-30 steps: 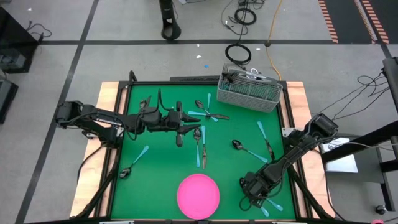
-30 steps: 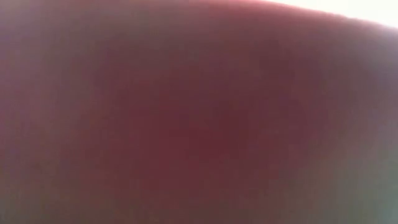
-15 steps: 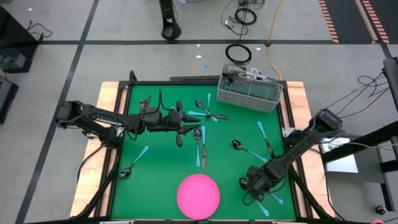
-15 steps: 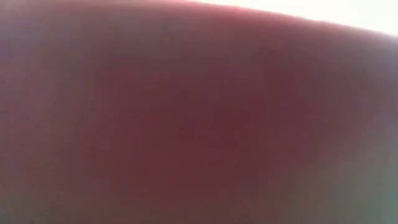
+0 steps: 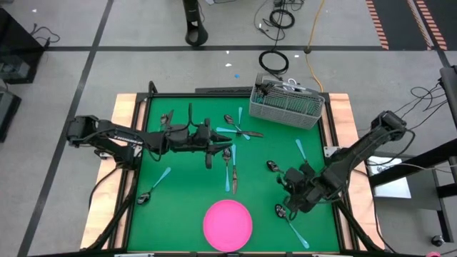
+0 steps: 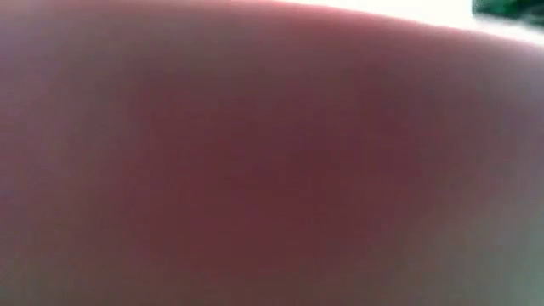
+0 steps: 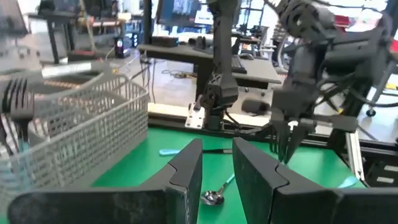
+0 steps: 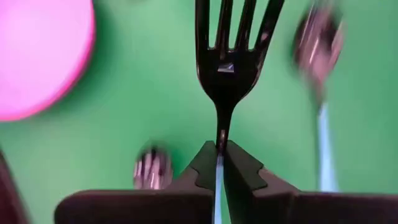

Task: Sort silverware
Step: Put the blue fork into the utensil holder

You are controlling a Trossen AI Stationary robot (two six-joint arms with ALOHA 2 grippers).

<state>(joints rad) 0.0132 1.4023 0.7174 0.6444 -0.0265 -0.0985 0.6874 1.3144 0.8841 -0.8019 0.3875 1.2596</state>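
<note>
Spoons and forks with dark heads and light-blue handles lie scattered flat on the green table [image 5: 178, 214], several near the middle [image 5: 232, 171] and some at the right [image 5: 301, 151]. My right gripper [image 5: 289, 188] is over the near right part, shut on a dark fork [image 8: 230, 56], which also shows in the left wrist view [image 7: 284, 142]. My left gripper [image 5: 218, 145] is open and empty above the table's middle, its fingers [image 7: 186, 171] level, pointing toward the right edge. The low view is filled by a blurred reddish surface. My right gripper pinches the fork between its two fingers at the neck [image 8: 220, 142], where the dark head meets the light-blue handle. The fingers point down and lie along the fork. The tines [image 7: 284, 144] stick out below the fingertips, clear of the table.
A grey wire-mesh basket [image 5: 285, 107] with some utensils in it stands at the far right. A round pink plate [image 5: 228, 224] lies at the near edge. A spoon [image 5: 281, 210] and another utensil [image 5: 300, 237] lie below my right gripper. A lone spoon [image 5: 153, 187] lies at the left.
My right gripper has risen from the utensils at the near right corner and gone toward the far edge, carrying the fork clear of the table. One spoon stays where it was.
</note>
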